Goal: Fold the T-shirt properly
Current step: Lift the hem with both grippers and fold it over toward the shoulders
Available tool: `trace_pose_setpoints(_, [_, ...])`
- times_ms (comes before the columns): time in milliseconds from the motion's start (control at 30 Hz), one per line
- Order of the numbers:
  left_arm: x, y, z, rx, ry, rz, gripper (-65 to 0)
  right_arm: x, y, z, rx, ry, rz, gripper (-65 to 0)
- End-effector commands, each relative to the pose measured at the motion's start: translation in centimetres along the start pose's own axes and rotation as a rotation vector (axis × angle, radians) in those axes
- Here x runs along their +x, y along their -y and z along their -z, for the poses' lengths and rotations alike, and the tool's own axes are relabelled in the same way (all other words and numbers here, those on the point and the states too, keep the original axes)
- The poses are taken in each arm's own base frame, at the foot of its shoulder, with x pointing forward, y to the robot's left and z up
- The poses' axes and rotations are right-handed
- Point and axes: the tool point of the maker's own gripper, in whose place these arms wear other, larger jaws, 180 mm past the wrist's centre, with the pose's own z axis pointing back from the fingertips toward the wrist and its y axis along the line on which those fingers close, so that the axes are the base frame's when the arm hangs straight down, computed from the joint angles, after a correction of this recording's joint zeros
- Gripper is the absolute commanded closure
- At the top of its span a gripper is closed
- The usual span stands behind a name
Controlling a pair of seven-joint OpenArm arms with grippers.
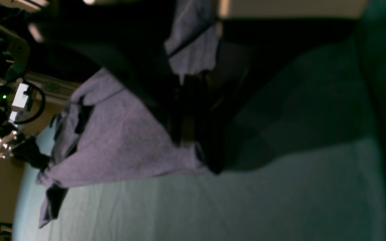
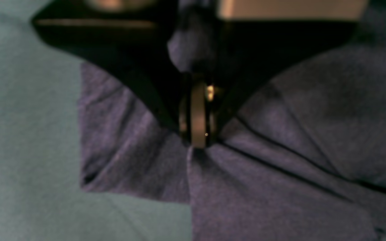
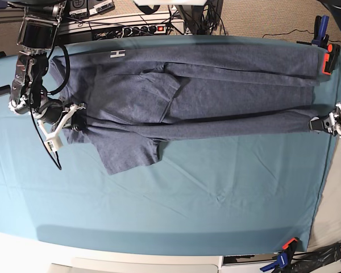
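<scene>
The T-shirt lies stretched lengthwise across the upper half of the surface, from 9 to 3 o'clock, apparently tensioned between both arms to lay a long fold flat. The right tool, at 9 o'clock, is clenched on the fabric near a sleeve. The left tool, at 3 o'clock, is clenched on the far edge. The fabric is heathered blue-grey knit, soft, creased into long ridges, one sleeve hanging toward 6 o'clock. The cloth beneath is smooth teal.
</scene>
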Motion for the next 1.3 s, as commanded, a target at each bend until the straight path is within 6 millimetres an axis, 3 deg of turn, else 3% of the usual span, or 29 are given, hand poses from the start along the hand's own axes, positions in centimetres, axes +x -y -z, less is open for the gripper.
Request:
trace_pose_setpoints(0, [1.6, 0.2, -1.7, 0.007, 0.043, 0.026, 0.0, 1.6, 0.8, -0.9, -0.016, 0.043, -0.014, 0.0])
trace_pose_setpoints(233, [2.0, 0.2, -2.5, 0.021, 0.047, 0.043, 0.0, 0.9, 2.8, -2.6, -0.063, 0.050, 0.034, 0.0])
trace_pose_setpoints(500, [3.1, 0.0, -4.8, 0.063, 0.067, 0.087, 0.0, 1.8, 5.9, -5.8, -0.130, 0.071, 0.029, 0.0])
trace_pose_setpoints(700, [2.4, -0.5, -4.7, 0.069, 0.053, 0.075, 0.0, 1.2, 5.0, -5.7, -0.074, 0.037, 0.064, 0.0])
trace_pose_setpoints(933, [0.1, -1.8, -4.4, 0.086, 0.014, 0.041, 0.0, 0.7, 4.3, -5.6, -0.040, 0.008, 0.081, 0.0])
trace_pose_setpoints(1267, [-0.3, -2.0, -4.2, 0.086, 0.007, 0.035, 0.0, -2.7, 3.6, -5.5, -0.019, -0.053, 0.114, 0.0])
